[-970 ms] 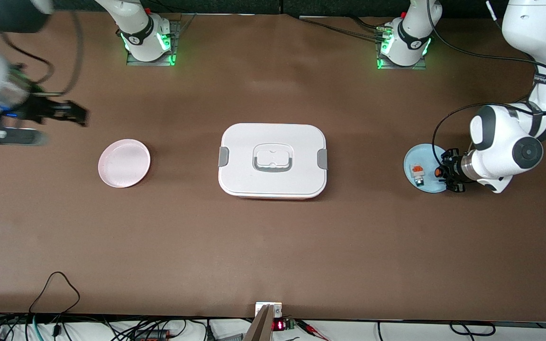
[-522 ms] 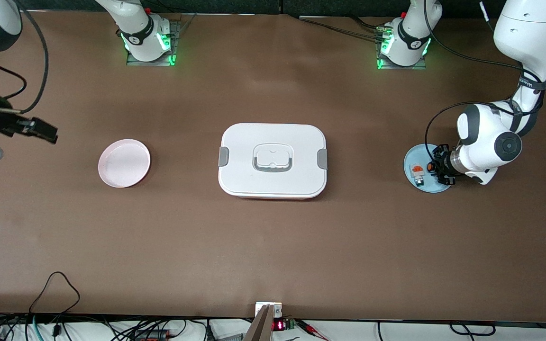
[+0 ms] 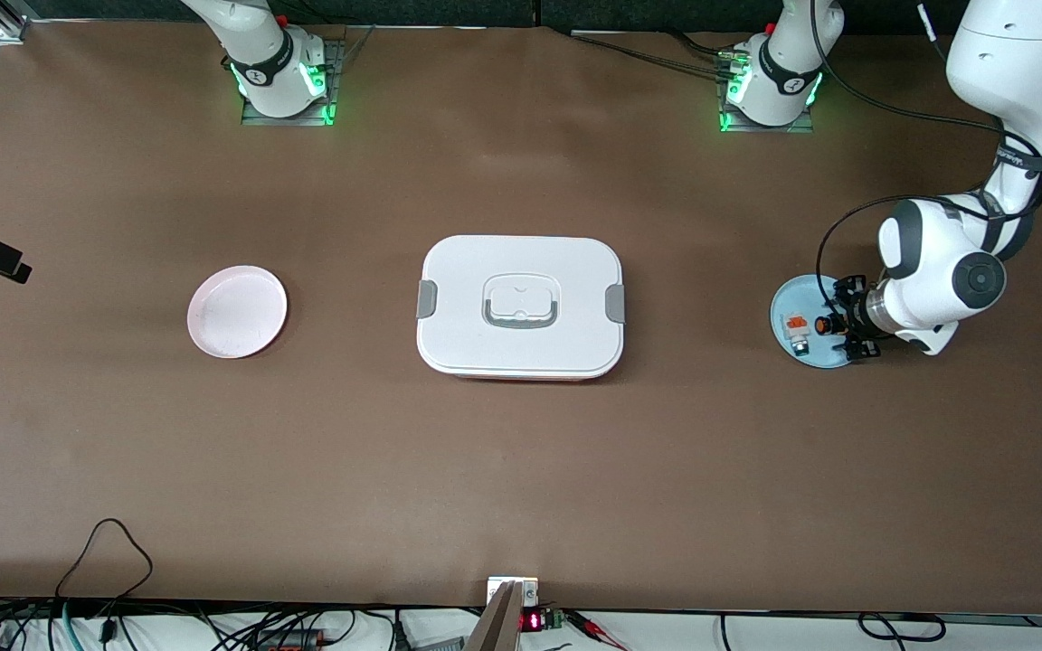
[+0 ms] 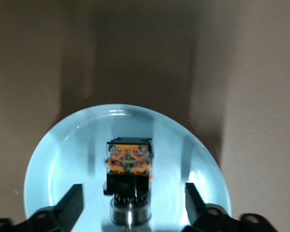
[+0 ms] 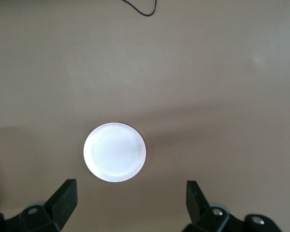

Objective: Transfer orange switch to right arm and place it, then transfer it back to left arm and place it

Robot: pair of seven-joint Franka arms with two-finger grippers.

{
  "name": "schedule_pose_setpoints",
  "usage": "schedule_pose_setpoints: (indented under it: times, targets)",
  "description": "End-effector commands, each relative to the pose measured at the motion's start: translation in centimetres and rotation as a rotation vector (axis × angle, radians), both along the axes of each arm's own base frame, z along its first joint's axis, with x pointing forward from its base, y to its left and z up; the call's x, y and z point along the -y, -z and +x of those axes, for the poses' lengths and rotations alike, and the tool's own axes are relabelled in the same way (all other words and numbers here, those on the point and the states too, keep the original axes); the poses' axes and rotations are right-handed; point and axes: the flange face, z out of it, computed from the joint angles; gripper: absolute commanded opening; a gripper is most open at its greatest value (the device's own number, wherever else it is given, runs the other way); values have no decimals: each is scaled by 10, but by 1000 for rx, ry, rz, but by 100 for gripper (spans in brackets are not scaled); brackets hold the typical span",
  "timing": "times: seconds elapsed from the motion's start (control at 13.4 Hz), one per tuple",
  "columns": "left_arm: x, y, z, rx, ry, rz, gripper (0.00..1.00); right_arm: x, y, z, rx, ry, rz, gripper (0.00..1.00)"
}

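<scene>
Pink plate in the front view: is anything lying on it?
No, the pink plate toward the right arm's end of the table shows only its bare inner surface.

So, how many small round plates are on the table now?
2. The pink plate lies toward the right arm's end of the table, beside the box. The blue plate lies toward the left arm's end, under the left gripper. None seems hidden.
</scene>
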Motion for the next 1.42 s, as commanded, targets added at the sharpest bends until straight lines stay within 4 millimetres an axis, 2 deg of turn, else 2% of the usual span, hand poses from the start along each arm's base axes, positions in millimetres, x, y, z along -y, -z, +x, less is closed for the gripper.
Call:
schedule_pose_setpoints:
  times: [0.0, 0.22, 0.37, 0.67, 0.82, 0.9, 1.04, 1.12, 1.19, 1.34]
  targets:
    - [-4, -55, 27, -58, 171, -21, 100, -7, -6, -5, 2, -8, 9, 100]
    - [6, -113, 51, -14, 369, -54, 100, -8, -6, -7, -10, -9, 13, 100]
    - [13, -158, 53, 32, 562, -76, 100, -5, -5, -13, -58, -11, 19, 100]
    - [12, -246, 31, 80, 867, -98, 100, -10, -8, -18, -89, -15, 36, 100]
    - [14, -291, 22, 81, 1038, -129, 100, -13, -18, -21, -73, -58, 39, 100]
    - [13, -323, 17, 94, 1176, -151, 100, -18, -21, -21, -68, -64, 37, 100]
    - [11, -373, 7, 127, 1268, -198, 100, -16, -22, -22, -67, -60, 36, 100]
    - [13, -388, 2, 114, 1278, -211, 100, -14, -22, -23, -68, -67, 38, 100]
    - [18, -413, -7, 146, 1291, -185, 100, -17, -28, -25, -60, -75, 37, 100]
    - [31, -433, -17, 171, 1332, -174, 100, -18, -31, -31, -72, -82, 39, 100]
